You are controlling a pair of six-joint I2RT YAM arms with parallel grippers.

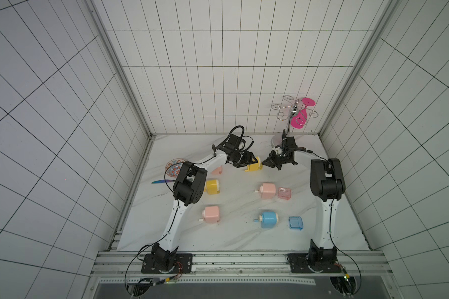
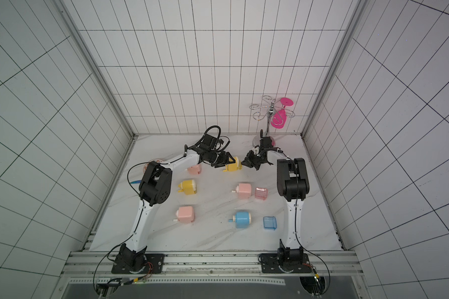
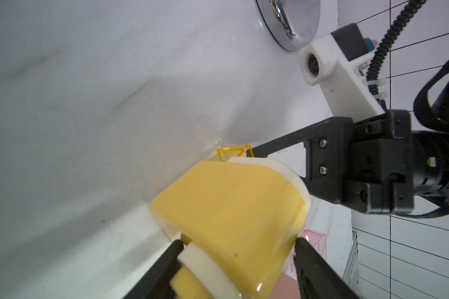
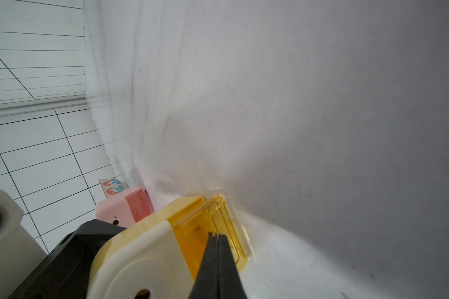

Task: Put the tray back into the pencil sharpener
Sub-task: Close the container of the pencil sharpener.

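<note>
The left pincer (image 3: 239, 243) pinches a yellow plastic pencil sharpener (image 3: 228, 202) by its two sides, with a black finger (image 3: 163, 266) on each flank. The sharpener is toward the far edge of the white marbled counter (image 1: 231, 233), about midway between the left and right edges. I cannot tell whether it rests on the counter or is held just above it.

A translucent yellow plastic tray (image 4: 218, 212) sits partly in the sharpener's slot, its outer end sticking out. The right pincer (image 4: 215, 235) has its tips pressed together with nothing between them, and they touch the tray's exposed end.

Nearer the front edge, a blue plastic sharpener (image 1: 268, 219) stands apart from a translucent blue tray (image 1: 296, 222). A pink plastic sharpener (image 1: 267, 190) has a translucent pink tray (image 1: 284, 193) just beside it.
</note>
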